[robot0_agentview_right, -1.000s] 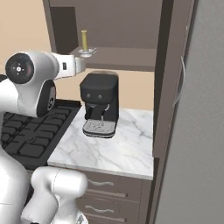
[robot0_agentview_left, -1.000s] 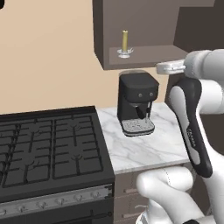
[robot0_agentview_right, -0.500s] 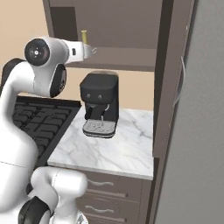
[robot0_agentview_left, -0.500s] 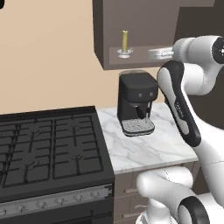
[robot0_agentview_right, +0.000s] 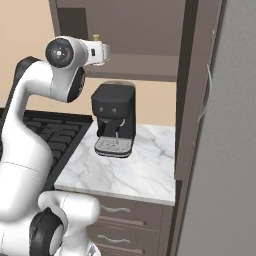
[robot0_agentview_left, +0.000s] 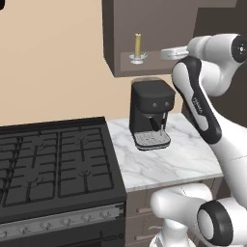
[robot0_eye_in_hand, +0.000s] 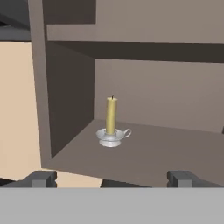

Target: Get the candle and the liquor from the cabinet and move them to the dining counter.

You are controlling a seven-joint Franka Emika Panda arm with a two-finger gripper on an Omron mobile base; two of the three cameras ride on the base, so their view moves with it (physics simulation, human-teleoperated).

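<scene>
Since a second ago the white arm swung up and leftward, bringing the two-finger gripper (robot0_eye_in_hand: 111, 178) level with the cabinet shelf; nothing else in the scene shifted. Gripper jaws stood spread wide, nothing between them, its dark fingertips (robot0_eye_in_hand: 42, 178) at the bottom of the hand view, short of the shelf's front edge.

Nearest the base: black gas stove (robot0_agentview_left: 53, 164) on the left, small white grey-veined marble counter (robot0_agentview_left: 164, 161) beside it, brown drawers with small handles (robot0_agentview_right: 120, 217) under the counter. Black coffee machine (robot0_agentview_left: 151, 113) sat on the counter toward the back, directly below the cabinet. In the right base view a dark brown panelled cabinet door (robot0_agentview_right: 192, 90) with a long silver handle stood open at the right.

Farther up, the dark brown wall cabinet (robot0_eye_in_hand: 65, 92) was open. Slim pale-yellow stick candle (robot0_eye_in_hand: 111, 116) stood upright, long axis vertical, wick up, in a small clear silvery dish holder (robot0_eye_in_hand: 112, 137) on the lower shelf, near the left wall, well apart from the gripper. Holder's little loop handle pointed right in the hand view. Shelf between gripper and candle was bare.
</scene>
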